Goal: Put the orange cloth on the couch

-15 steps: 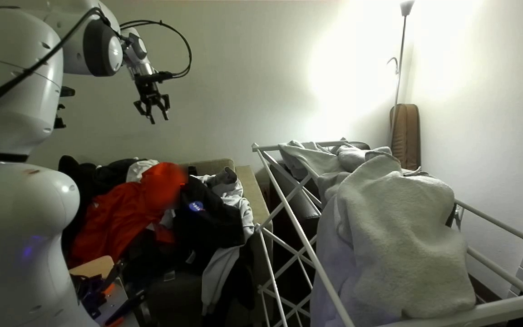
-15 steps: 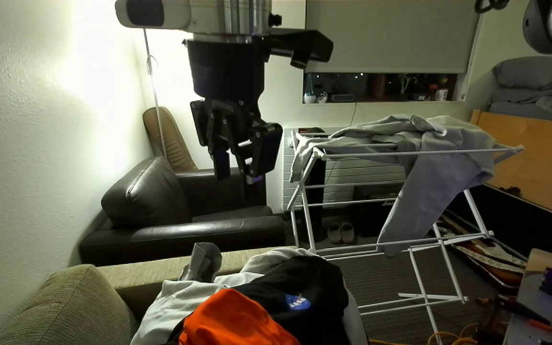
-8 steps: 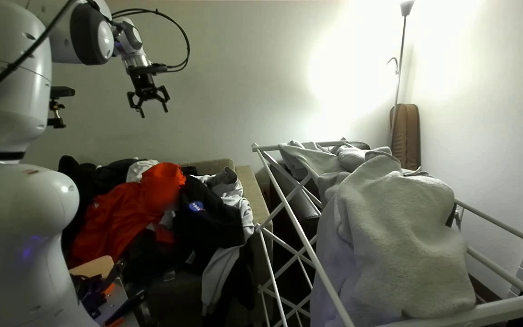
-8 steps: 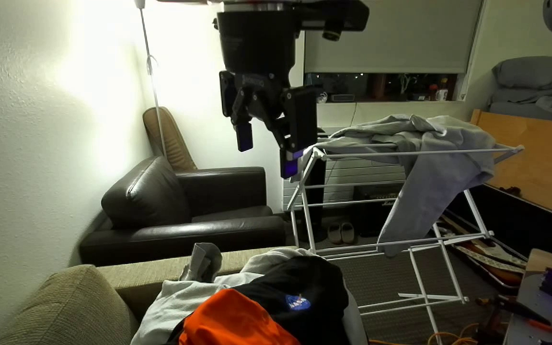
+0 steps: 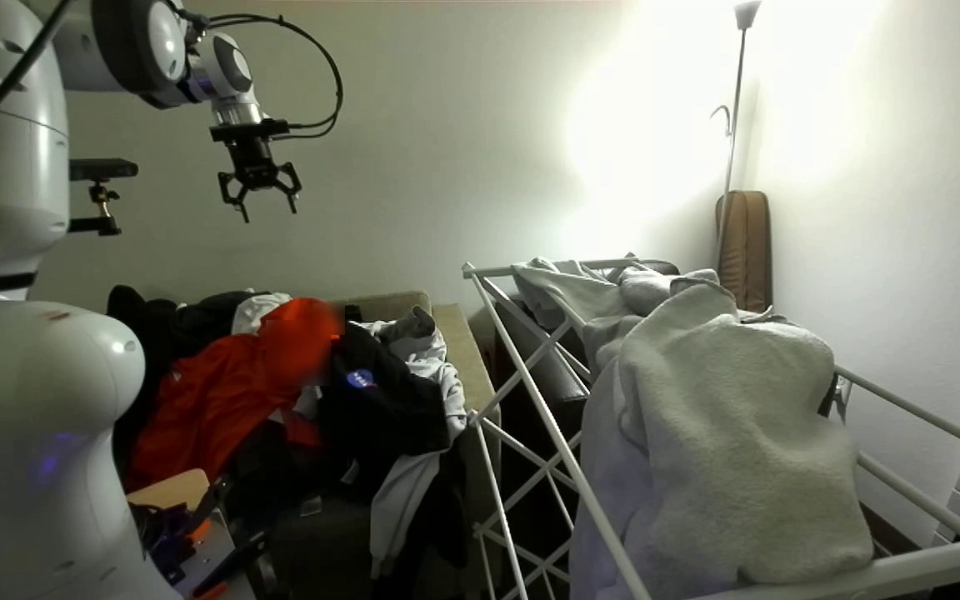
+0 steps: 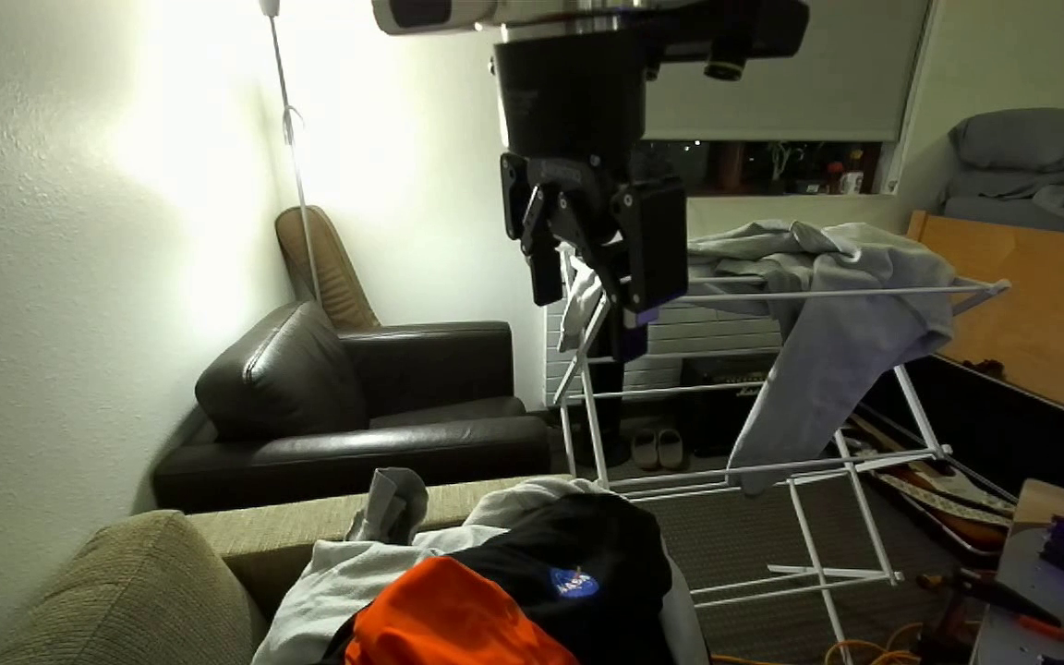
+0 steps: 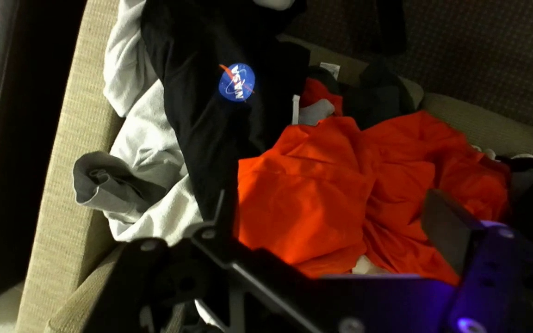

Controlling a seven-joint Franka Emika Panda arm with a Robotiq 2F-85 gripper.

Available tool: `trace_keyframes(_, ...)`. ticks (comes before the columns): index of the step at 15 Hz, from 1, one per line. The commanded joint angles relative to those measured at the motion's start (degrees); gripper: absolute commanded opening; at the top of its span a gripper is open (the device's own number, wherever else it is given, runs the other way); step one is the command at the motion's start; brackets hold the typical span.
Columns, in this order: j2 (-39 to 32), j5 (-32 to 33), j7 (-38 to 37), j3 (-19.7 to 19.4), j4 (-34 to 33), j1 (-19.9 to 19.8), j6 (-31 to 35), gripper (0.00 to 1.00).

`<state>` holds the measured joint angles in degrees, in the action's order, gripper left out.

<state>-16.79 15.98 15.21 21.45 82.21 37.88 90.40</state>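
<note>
The orange cloth [image 5: 222, 400] lies crumpled in a pile of clothes on the beige couch [image 5: 465, 350]. Both also show in an exterior view, the cloth [image 6: 453, 619] at the bottom edge and the couch [image 6: 116, 591] at lower left. In the wrist view the cloth [image 7: 303, 203] fills the middle, and the couch arm [image 7: 63, 162] runs down the left. My gripper [image 5: 270, 213] is open and empty, pointing down well above the pile. It also shows open in an exterior view [image 6: 587, 328]. In the wrist view the cloth is seen far below the parted fingers [image 7: 329, 208].
A black NASA garment [image 7: 206, 115] and light grey clothes lie beside the cloth. A white drying rack [image 6: 726, 466] with grey fabric [image 6: 828, 351] stands past the couch arm. A dark leather armchair [image 6: 384, 443] is near the wall. A tool-covered table [image 5: 197, 500] stands by the robot base.
My arm has drawn back towards its base, and the gripper has shifted and turned, its two fingers now spread apart in an exterior view. The orange cloth and the other clothes have not moved.
</note>
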Motion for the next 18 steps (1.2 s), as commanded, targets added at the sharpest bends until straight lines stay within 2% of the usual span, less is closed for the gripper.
trace_keyframes(1, 5.7, -3.0, -5.0, 0.1, 8.5, -2.1, 1.0, 1.0)
trace_keyframes(18, 24.7, -10.9, -22.8, 1.1, 34.0, -10.0, 7.9, 1.0)
